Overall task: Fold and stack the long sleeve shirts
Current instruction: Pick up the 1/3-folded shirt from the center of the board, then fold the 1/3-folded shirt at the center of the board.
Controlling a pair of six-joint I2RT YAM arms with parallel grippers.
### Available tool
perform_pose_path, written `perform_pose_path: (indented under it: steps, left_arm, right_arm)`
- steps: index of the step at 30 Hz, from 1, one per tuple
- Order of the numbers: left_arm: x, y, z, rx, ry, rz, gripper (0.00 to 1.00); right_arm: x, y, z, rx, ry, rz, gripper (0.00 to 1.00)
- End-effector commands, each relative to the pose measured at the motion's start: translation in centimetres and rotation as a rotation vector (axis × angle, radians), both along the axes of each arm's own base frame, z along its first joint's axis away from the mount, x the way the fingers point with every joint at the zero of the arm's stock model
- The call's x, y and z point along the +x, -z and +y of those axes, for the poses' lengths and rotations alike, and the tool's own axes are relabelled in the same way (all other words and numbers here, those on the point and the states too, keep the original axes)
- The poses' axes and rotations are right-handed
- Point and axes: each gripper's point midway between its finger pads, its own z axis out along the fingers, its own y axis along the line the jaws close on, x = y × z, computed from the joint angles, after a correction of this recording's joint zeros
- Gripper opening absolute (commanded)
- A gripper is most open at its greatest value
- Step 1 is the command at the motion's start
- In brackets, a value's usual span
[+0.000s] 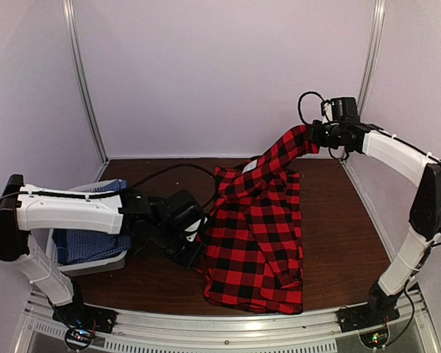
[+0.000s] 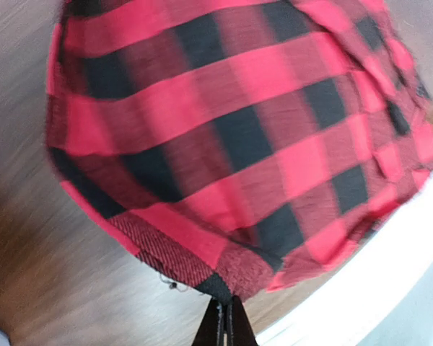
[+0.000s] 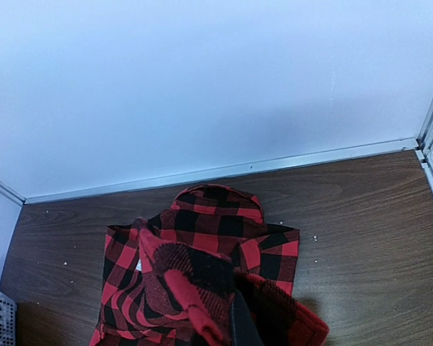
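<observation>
Red-and-black plaid shirt (image 1: 257, 243) lies on the brown surface (image 1: 338, 220), roughly centre, slightly right of the middle, its long axis running from near edge to far edge. We see a white neck label (image 1: 250, 168) at its far end.

Left fingers (image 2: 213, 333): pressed together, pinching the hemmed edge of the plaid cloth; the left wrist view shows the fabric bunching just above the tips. In the top view this grip sits at the shirt's left edge, low over the surface.

Right fingers (image 3: 239, 328): closed on a gathered fold of the same shirt. From above, we note this part lifted off the surface and drawn taut up toward the far right corner, while the body of the shirt rests flat below.

Blue-and-white check shirt (image 1: 88, 243) sits crumpled inside the pale grey basket (image 1: 57, 254) at the left side, partly hidden under the left arm, apart from the plaid one.
</observation>
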Motion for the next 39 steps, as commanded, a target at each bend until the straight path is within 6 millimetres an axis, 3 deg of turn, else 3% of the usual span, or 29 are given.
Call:
perform_pose_path:
  steps: [1, 8, 13, 22, 28, 31, 35, 39]
  left_arm:
    - [-1.7, -0.3, -3.5, -0.039, 0.218, 0.024, 0.0]
    - [-3.2, -0.3, -7.0, -0.105, 0.397, 0.072, 0.0]
    - [-4.1, 0.4, -8.4, -0.124, 0.482, 0.112, 0.0]
    - [-4.9, 0.9, -10.5, -0.171, 0.574, 0.162, 0.0]
    - [-5.5, 1.5, -10.8, -0.182, 0.605, 0.194, 0.0]
    - [-5.7, 1.5, -11.0, -0.194, 0.622, 0.207, 0.12]
    - [-5.9, 1.2, -11.3, -0.213, 0.642, 0.207, 0.4]
    - [-5.7, -0.1, -12.0, -0.261, 0.652, 0.187, 0.5]
  right_arm:
    - [-0.8, -4.1, -3.5, -0.018, 0.117, -0.073, 0.0]
    - [-2.5, -5.0, -6.6, -0.065, 0.218, -0.085, 0.0]
    - [-3.3, -5.2, -8.0, -0.075, 0.25, -0.09, 0.0]
    - [-3.3, -4.8, -8.1, -0.079, 0.243, -0.078, 0.0]
    - [-3.2, -4.3, -8.0, -0.083, 0.235, -0.061, 0.0]
    - [-3.4, -3.6, -8.0, -0.085, 0.233, -0.048, 0.0]
    - [-3.9, -2.8, -8.2, -0.095, 0.237, -0.026, 0.0]
    - [-4.6, -1.6, -8.5, -0.116, 0.244, 0.006, 0.0]
